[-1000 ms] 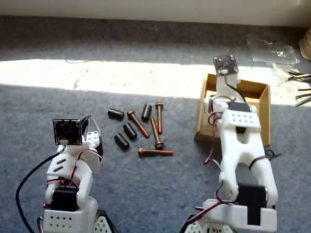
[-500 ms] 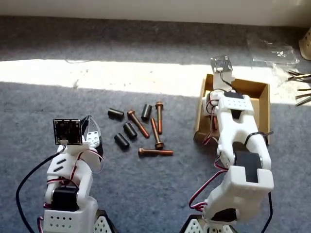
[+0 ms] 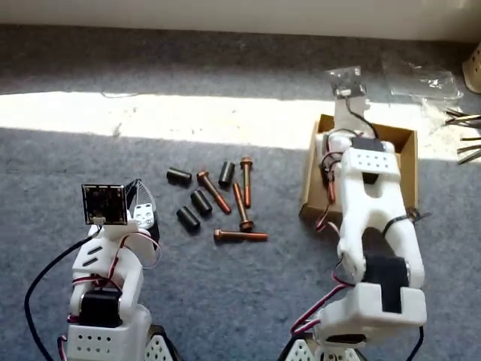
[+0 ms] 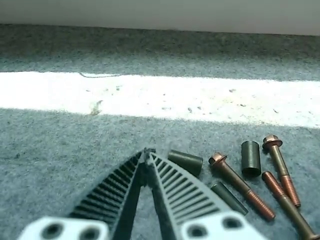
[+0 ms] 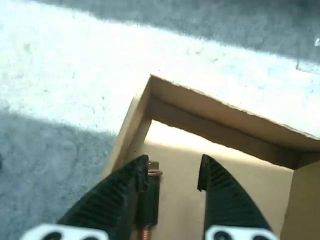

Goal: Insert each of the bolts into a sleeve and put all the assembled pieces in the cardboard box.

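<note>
Several copper bolts (image 3: 240,235) and several dark sleeves (image 3: 188,218) lie loose on the grey carpet between the arms. In the left wrist view a sleeve (image 4: 185,162) and bolts (image 4: 240,186) lie just beyond my left gripper (image 4: 147,152), which is shut and holds nothing. My left gripper (image 3: 140,201) sits low to the left of the pile. My right arm (image 3: 361,180) hangs over the cardboard box (image 3: 402,143). My right gripper (image 5: 173,162) is open inside the box (image 5: 220,130). A bolt in a dark sleeve (image 5: 148,200) lies beside one finger.
A clear plastic bag (image 3: 421,75) and more metal parts (image 3: 466,116) lie at the far right beyond the box. A bright sunlit strip crosses the carpet behind the pile. Bare carpet lies in front of the bolts.
My right arm has shifted over the box, with its wrist reaching farther toward the box's far wall. The left arm and the loose bolts and sleeves have stayed put.
</note>
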`<state>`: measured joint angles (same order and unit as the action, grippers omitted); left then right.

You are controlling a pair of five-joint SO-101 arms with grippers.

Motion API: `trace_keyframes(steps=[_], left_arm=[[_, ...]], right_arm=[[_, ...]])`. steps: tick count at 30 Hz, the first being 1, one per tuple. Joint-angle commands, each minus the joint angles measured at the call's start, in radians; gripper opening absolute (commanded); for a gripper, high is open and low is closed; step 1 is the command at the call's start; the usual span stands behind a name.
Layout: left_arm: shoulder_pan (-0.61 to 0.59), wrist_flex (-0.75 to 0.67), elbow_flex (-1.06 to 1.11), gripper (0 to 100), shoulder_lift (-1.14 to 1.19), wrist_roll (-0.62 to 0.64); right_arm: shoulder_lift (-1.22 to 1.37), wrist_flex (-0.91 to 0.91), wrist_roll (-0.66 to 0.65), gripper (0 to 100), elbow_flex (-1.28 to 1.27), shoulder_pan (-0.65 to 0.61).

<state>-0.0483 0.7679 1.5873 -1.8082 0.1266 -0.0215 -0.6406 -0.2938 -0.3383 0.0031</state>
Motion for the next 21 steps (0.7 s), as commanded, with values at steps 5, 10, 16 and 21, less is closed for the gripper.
trace_keyframes(steps=[5,10,16,21], left_arm=[[-0.007,-0.003,-0.047,2,-0.007,-0.006],[-0.01,-0.003,-0.048,2,-0.007,-0.006],[-0.105,-0.005,-0.05,2,-0.007,-0.002],[-0.117,-0.005,-0.056,2,-0.007,0.0]], right_arm=[[-0.369,-0.097,-0.012,14.9,-0.048,-0.087],[-0.575,-0.136,-0.017,14.9,-0.174,-0.191],[-0.797,-0.134,-0.017,14.9,-0.334,-0.351],[-0.891,-0.128,-0.017,14.9,-0.43,-0.475]])
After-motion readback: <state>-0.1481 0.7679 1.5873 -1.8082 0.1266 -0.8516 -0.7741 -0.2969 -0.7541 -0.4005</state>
